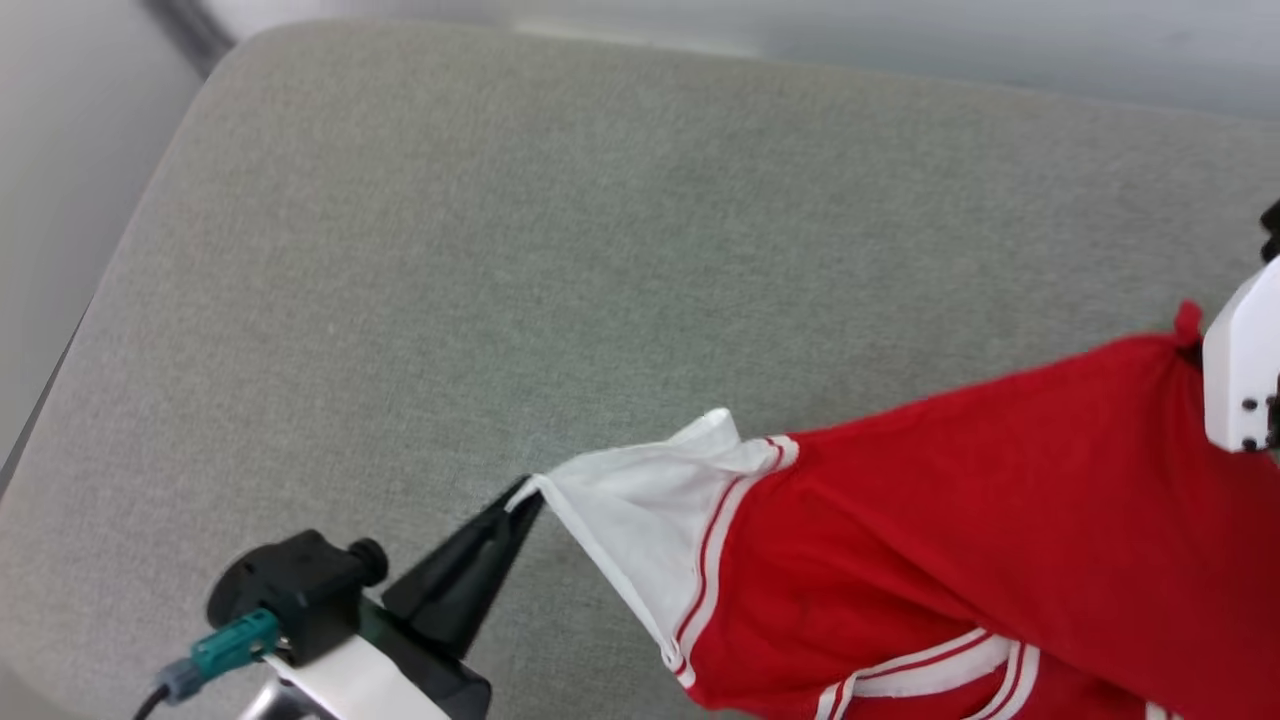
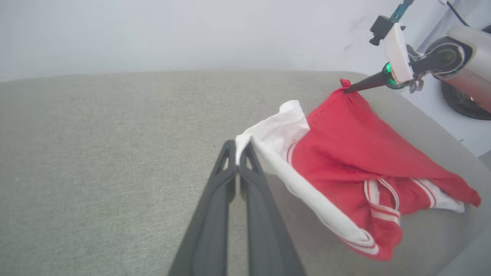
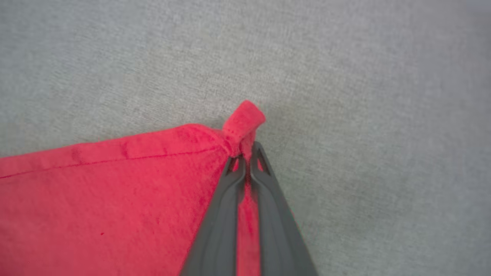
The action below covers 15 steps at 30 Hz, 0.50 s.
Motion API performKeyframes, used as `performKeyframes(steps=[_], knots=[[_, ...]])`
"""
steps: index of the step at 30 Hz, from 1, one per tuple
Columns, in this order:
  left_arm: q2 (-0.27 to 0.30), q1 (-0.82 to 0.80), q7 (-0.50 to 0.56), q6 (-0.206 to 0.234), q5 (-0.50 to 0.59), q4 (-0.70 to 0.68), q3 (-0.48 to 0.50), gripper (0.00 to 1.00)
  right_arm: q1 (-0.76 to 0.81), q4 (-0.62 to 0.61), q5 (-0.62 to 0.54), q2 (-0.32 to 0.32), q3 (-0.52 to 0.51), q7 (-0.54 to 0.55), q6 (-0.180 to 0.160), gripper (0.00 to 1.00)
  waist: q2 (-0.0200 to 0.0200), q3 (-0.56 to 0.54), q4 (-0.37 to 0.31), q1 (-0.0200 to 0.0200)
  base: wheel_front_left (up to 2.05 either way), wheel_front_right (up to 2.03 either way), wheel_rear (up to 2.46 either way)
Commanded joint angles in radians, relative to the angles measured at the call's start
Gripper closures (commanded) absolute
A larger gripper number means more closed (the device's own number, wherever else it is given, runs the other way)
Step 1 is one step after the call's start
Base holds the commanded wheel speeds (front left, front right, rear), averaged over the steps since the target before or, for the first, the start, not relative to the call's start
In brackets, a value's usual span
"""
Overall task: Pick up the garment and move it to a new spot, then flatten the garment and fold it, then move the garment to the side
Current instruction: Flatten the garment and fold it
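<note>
The garment [image 1: 960, 520], red with white striped-trim sleeves, hangs stretched above the grey cushioned surface [image 1: 560, 250] at the lower right of the head view. My left gripper [image 1: 530, 497] is shut on the tip of its white sleeve [image 1: 640, 510]; in the left wrist view the fingertips of the left gripper [image 2: 239, 147] pinch the white cloth [image 2: 276, 134]. My right gripper [image 3: 248, 153] is shut on a red hem corner [image 3: 243, 122] of the garment [image 3: 115, 199]. Across the left wrist view, the right gripper [image 2: 347, 90] holds that corner up. Any lettering is hidden in the folds.
The surface's rounded far edge [image 1: 700, 50] runs along the top of the head view, its left edge [image 1: 90, 320] slants down. A pale wall [image 2: 191, 30] and the right arm's grey body [image 2: 460, 57] stand beyond the surface.
</note>
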Motion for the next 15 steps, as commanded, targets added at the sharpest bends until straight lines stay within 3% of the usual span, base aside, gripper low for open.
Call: performKeyframes(steps=[1, 15], knots=[[0.016, -0.007, -0.008, 0.011, 0.005, -0.010, 0.022, 1.00, -0.025, -0.012, 0.013, 0.000, 0.001, -0.030, 0.000, 1.00, 0.0000, -0.057, -0.045, 0.0000, 0.00, 0.00, 0.00], [0.122, -0.092, -0.002, 0.058, -0.020, -0.104, 0.199, 1.00, -0.104, -0.184, 0.106, -0.034, 0.031, -0.162, 0.000, 1.00, 0.0000, -0.216, -0.193, 0.0000, 0.00, 0.00, 0.00]])
